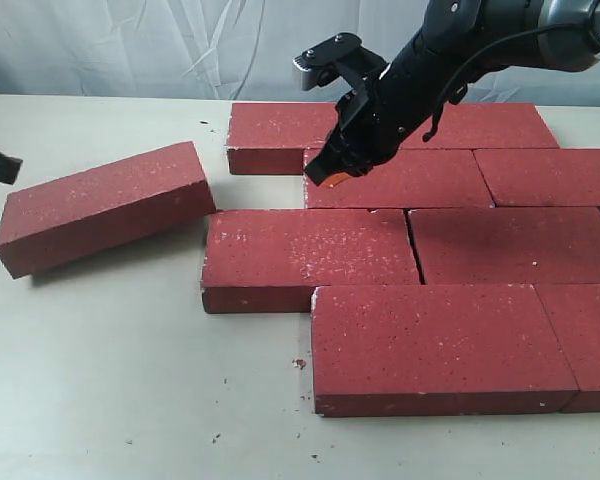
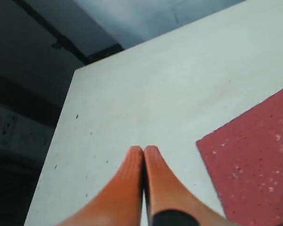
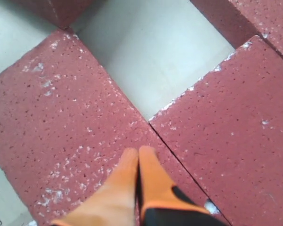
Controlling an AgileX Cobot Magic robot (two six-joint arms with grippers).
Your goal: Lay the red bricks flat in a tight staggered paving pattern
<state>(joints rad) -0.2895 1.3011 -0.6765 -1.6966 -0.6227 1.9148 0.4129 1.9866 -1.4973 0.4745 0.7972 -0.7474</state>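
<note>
Most of the red bricks (image 1: 430, 350) lay flat in tight staggered rows toward the right edge of the surface (image 1: 110, 400). One loose brick (image 1: 100, 205) sat skewed nearer the left edge. The right jaws were closed on nothing above a seam between two bricks. The left jaws were closed and empty over bare surface beside the loose brick's corner.

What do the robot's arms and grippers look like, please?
The right arm is black with a silver-grey segment and a thin black cable looping along it. The right gripper and left gripper both have smooth orange fingers tapering to rounded tips, on black bases.
</note>
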